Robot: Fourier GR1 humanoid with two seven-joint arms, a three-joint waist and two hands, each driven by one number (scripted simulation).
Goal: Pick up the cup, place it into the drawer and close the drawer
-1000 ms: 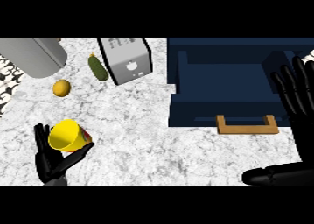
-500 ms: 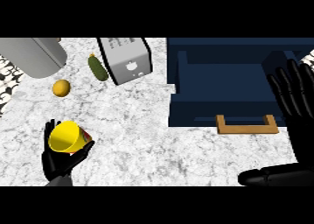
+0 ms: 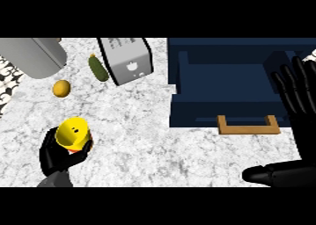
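Note:
The yellow cup (image 3: 74,131) is at the lower left of the marble counter, tilted, with a bit of red showing at its base. My left hand (image 3: 56,159) is curled round it from below and behind, so its lower part is hidden. The dark blue drawer (image 3: 225,74) stands open at the upper right, its inside bare, and a wooden handle (image 3: 248,129) is on its front. At the right edge my right hand (image 3: 306,94) rests open with fingers up, over the drawer's right side.
A silver toaster (image 3: 127,59) stands at the back, with a green cucumber (image 3: 98,68) beside it and a small orange fruit (image 3: 61,88) further left. A grey rounded appliance (image 3: 27,55) fills the back left corner. Patterned tiling (image 3: 1,83) borders the counter's left edge.
My left hand has moved in from the cup's left side and closed its fingers round the cup. The cup now tilts in the hand. The right hand has barely shifted.

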